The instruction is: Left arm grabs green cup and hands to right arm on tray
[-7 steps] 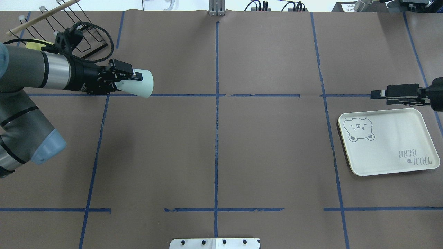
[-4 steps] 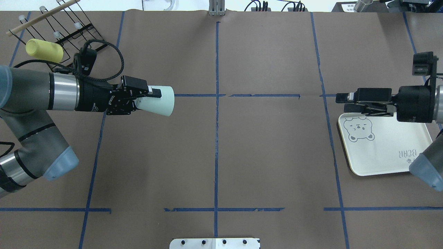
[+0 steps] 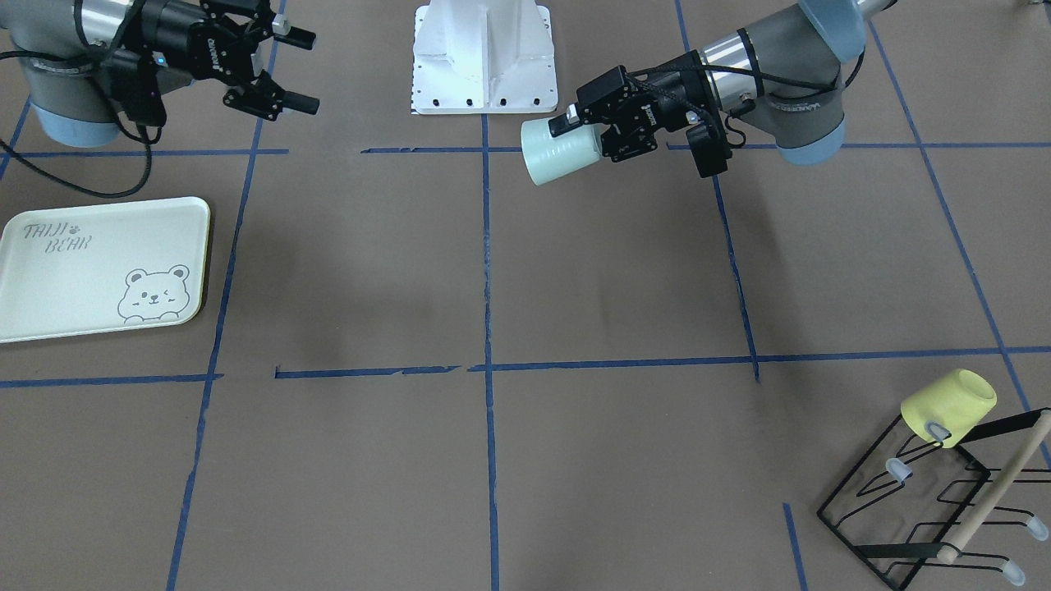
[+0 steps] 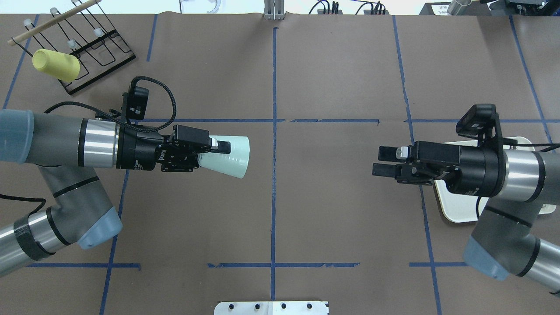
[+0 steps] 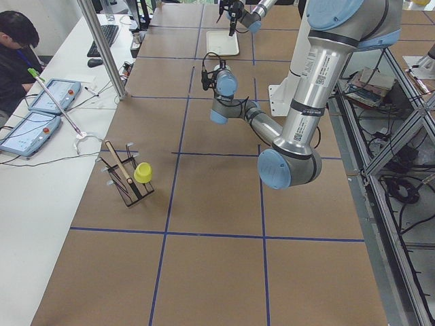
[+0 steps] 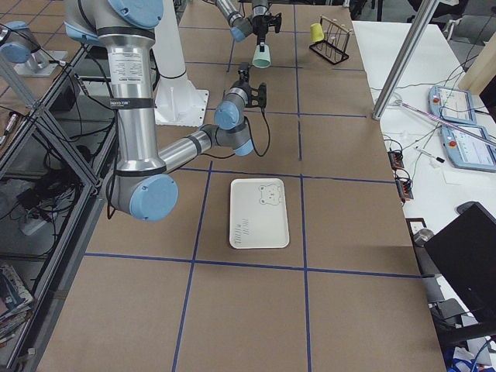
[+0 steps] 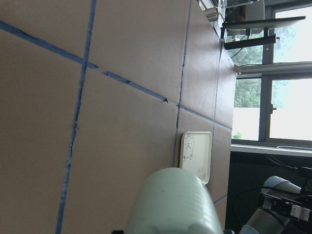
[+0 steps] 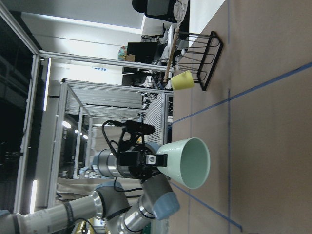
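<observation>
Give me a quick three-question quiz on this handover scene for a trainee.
1. True or false: the right gripper is shut on the green cup.
2. Where does the green cup's open mouth point? A) down at the table B) toward the right gripper C) straight up
3. Fill in: the yellow cup sits on a prong of the ___.

Key: 1 false, the left gripper holds it and the right gripper is open; 2 B; 3 rack.

The green cup (image 4: 232,158) in the left tool (image 4: 218,153) nearer centre; right tool (image 4: 384,162) on the centre side of the tray (image 4: 455,212).
</observation>
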Controlling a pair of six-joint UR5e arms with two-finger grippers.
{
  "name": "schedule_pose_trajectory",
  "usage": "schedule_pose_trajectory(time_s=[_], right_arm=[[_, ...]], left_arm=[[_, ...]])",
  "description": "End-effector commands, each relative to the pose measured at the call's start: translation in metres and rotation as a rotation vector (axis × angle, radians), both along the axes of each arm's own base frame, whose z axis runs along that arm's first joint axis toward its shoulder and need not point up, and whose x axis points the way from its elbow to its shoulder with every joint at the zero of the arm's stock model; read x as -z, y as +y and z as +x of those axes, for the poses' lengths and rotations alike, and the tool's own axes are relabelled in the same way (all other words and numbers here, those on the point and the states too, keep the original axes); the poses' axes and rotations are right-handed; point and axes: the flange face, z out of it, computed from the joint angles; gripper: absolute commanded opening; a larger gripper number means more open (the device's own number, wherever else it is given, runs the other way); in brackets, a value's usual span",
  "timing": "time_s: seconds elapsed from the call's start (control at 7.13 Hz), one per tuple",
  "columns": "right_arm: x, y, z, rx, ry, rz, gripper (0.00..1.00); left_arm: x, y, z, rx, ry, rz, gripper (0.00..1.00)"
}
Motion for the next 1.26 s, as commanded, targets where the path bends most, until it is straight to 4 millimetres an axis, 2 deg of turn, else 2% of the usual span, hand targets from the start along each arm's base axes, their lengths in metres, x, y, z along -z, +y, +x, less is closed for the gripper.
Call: schedule_pose_trajectory(time_s=[0.0,0.14,0.42,0.56,0.84,1.12], right_arm=[[0.030,0.018,-0.039,0.044,-0.129,-0.007,1.00],[0.034,0.018,-0.050,0.051,-0.130,-0.011,0.99],[0.037,0.016,-0.059,0.052,-0.125,-0.018,0.98],[0.048,0.008,-0.069,0.037,-0.108,-0.036,0.97],[0.082,-0.004,-0.087,0.014,-0.089,-0.066,0.96],[0.089,-0.004,-0.092,0.020,-0.084,-0.070,0.96]], left_arm=[[0.007,0.020,-0.001,-0.064,0.135,0.001,0.37],[0.010,0.031,0.004,-0.073,0.180,0.014,0.37],[0.018,0.067,0.033,-0.077,0.268,-0.018,0.37],[0.024,0.067,0.035,-0.077,0.277,-0.016,0.37],[0.022,0.067,0.036,-0.077,0.273,-0.018,0.37],[0.018,0.065,0.040,-0.077,0.264,-0.023,0.37]])
